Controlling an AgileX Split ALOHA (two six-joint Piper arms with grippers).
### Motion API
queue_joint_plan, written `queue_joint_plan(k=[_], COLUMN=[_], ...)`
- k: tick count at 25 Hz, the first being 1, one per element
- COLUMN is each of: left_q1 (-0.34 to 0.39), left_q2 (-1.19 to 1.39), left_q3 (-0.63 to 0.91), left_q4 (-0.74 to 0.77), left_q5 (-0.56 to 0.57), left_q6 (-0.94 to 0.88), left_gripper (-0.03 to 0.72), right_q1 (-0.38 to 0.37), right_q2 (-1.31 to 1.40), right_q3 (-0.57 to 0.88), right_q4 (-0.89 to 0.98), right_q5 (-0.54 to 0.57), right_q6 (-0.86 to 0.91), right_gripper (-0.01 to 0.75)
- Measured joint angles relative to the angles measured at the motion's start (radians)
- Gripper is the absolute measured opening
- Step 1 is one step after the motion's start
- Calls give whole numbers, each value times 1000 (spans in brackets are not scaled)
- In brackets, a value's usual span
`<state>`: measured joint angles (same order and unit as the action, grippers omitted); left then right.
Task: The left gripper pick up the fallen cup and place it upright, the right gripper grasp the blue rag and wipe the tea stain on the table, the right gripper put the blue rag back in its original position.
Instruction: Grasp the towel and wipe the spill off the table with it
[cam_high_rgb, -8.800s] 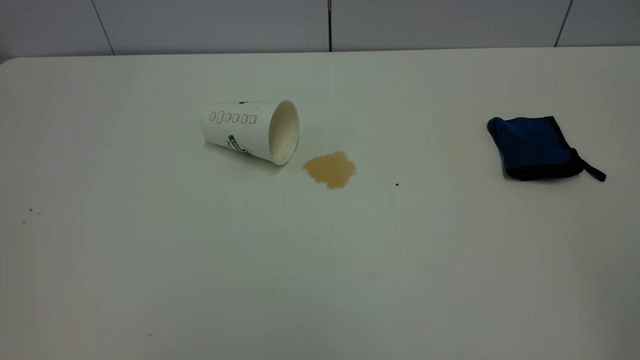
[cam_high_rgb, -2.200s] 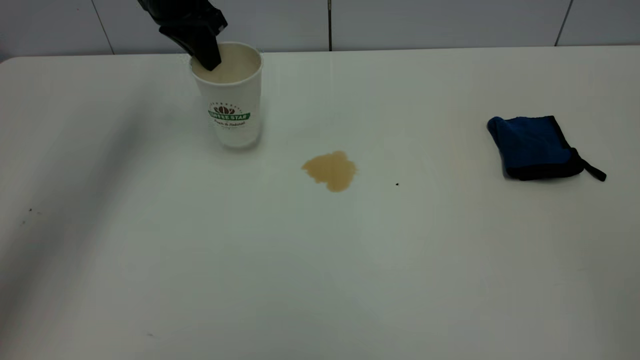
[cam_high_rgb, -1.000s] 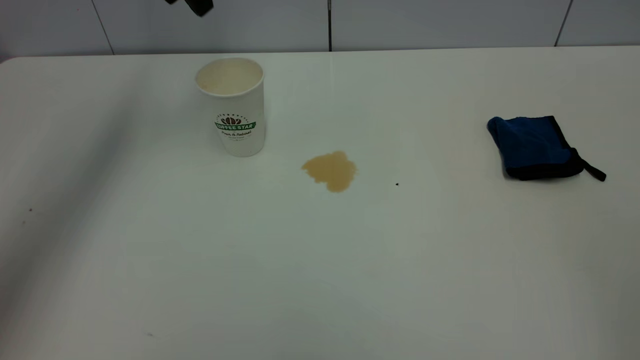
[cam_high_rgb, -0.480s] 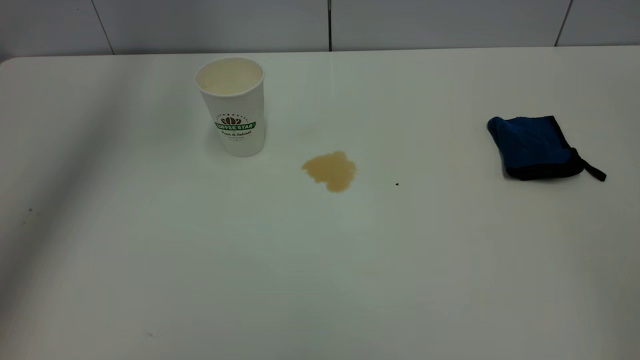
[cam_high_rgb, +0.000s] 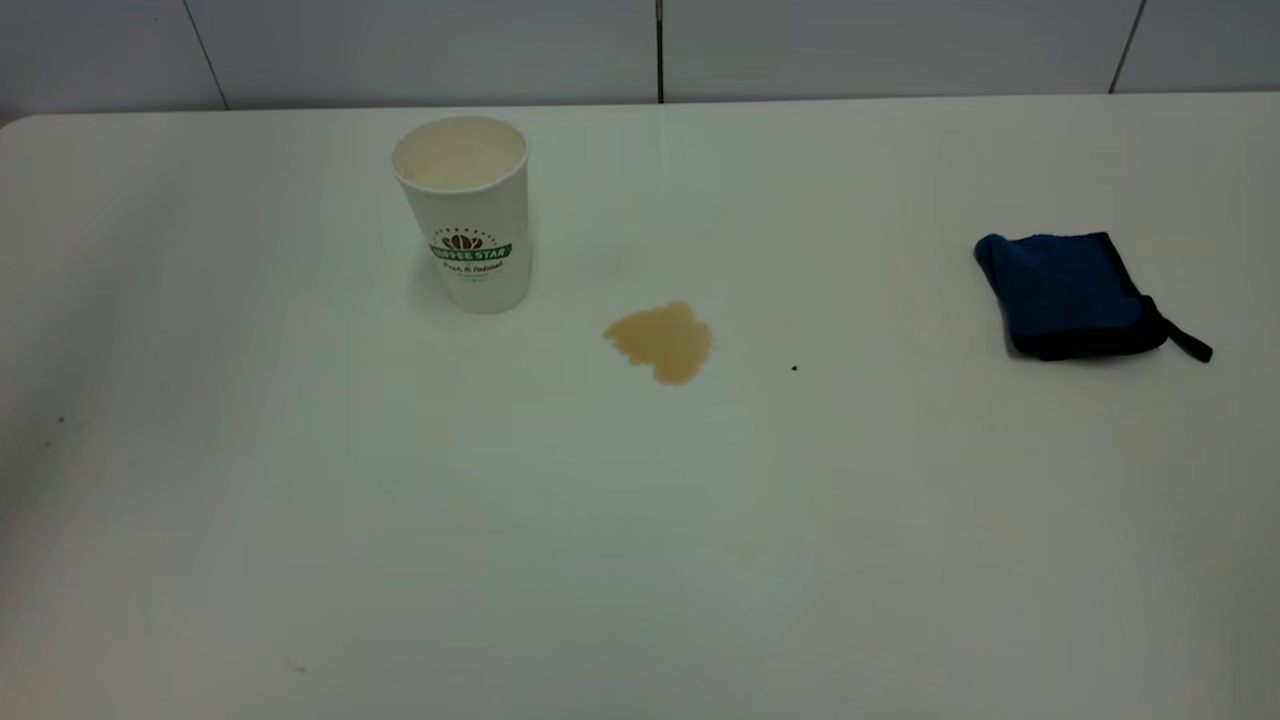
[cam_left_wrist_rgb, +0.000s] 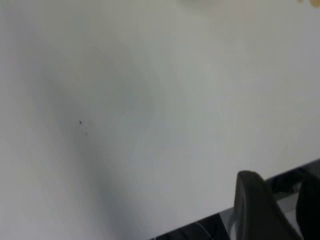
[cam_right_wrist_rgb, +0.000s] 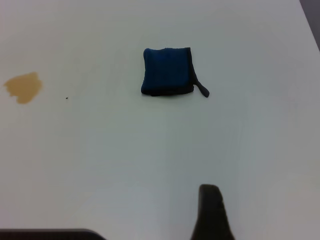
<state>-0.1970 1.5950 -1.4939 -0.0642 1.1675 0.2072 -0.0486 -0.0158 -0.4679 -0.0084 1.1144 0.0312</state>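
Observation:
The cup (cam_high_rgb: 462, 215) stands upright on the table (cam_high_rgb: 640, 520) at the back left, with its green logo band facing the camera. The tea stain (cam_high_rgb: 660, 342) lies just to its right; it also shows in the right wrist view (cam_right_wrist_rgb: 23, 87). The blue rag (cam_high_rgb: 1070, 295) lies flat at the far right, and shows in the right wrist view (cam_right_wrist_rgb: 167, 71). Neither gripper is in the exterior view. My left gripper (cam_left_wrist_rgb: 281, 192) is open and empty over bare table near its edge. My right gripper (cam_right_wrist_rgb: 210, 212) hangs well back from the rag, holding nothing.
A tiny dark speck (cam_high_rgb: 794, 368) lies right of the stain. A grey panelled wall (cam_high_rgb: 660, 50) runs behind the table's far edge. The table's edge (cam_left_wrist_rgb: 200, 222) shows in the left wrist view.
The cup, which lay on its side, stands upright. The left gripper has let go of it, risen and left the exterior view. The rag and stain have not moved.

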Motion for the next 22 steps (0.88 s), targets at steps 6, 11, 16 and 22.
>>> queue_joint_plan(k=[6, 11, 16, 22], left_q1=[0, 13, 160, 271], left_q2=[-307, -541, -787, -1097], left_q3=[363, 676, 851, 941], left_q4=[0, 16, 0, 6], left_q5=[0, 0, -13, -35], left_q6=[-69, -155, -164, -162], left_gripper=[241, 241, 241, 241], right_q1=[0, 0, 0, 0], right_q2=[0, 0, 0, 0], right_q3=[0, 0, 0, 0], right_q4=[0, 0, 0, 0], right_q5=[0, 0, 0, 0], right_q6=[0, 0, 0, 0], right_gripper=[580, 580, 580, 580])
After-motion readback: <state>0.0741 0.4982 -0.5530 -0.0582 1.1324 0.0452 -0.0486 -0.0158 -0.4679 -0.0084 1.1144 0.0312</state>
